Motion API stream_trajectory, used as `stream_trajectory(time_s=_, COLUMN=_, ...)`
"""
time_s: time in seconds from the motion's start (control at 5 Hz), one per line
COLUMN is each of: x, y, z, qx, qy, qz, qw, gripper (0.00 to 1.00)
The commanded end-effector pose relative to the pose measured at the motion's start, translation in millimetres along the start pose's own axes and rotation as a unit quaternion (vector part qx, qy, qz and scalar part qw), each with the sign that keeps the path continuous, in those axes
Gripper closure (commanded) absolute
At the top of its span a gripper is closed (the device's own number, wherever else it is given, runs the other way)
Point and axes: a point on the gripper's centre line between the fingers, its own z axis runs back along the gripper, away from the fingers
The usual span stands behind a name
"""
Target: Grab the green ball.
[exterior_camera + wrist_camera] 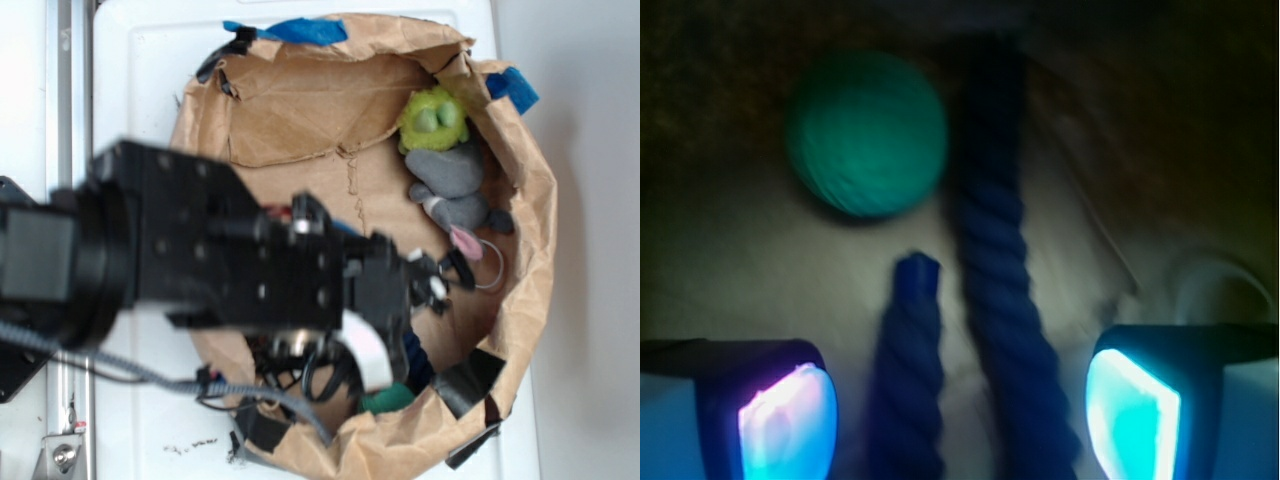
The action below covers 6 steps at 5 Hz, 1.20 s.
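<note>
Hand (960, 410) hanging wide open and gripping nothing, green ball (866, 133) lying on the paper bag floor (300, 110) ahead, just left of the navy rope (995, 250), two rope strands lying between the fingers (785, 420).

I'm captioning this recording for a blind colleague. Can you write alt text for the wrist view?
A dark, blurry close-up: a green ball lies at upper left, beside two strands of navy rope. The open gripper frames the bottom, its two glowing fingertips set wide apart with the rope strands between them, and the ball beyond them, not held.
</note>
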Motion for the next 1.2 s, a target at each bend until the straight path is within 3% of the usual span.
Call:
stream_trajectory(time_s=0.0, x=34, y=-18, z=5, qx=-0.012, qy=-0.042, qz=-0.101, qw=0.994, gripper=0.0)
stream_trajectory(time_s=0.4, x=54, y=-17, z=-4, qx=-0.025, qy=-0.061, qz=-0.12, qw=0.991, gripper=0.0)
stream_trajectory(time_s=0.8, x=68, y=-17, z=-11, qx=-0.08, qy=-0.08, qz=-0.116, qw=0.987, gripper=0.0)
stream_trajectory(time_s=1.0, x=70, y=-21, z=-13, qx=-0.122, qy=-0.088, qz=-0.114, qw=0.982, gripper=0.08)
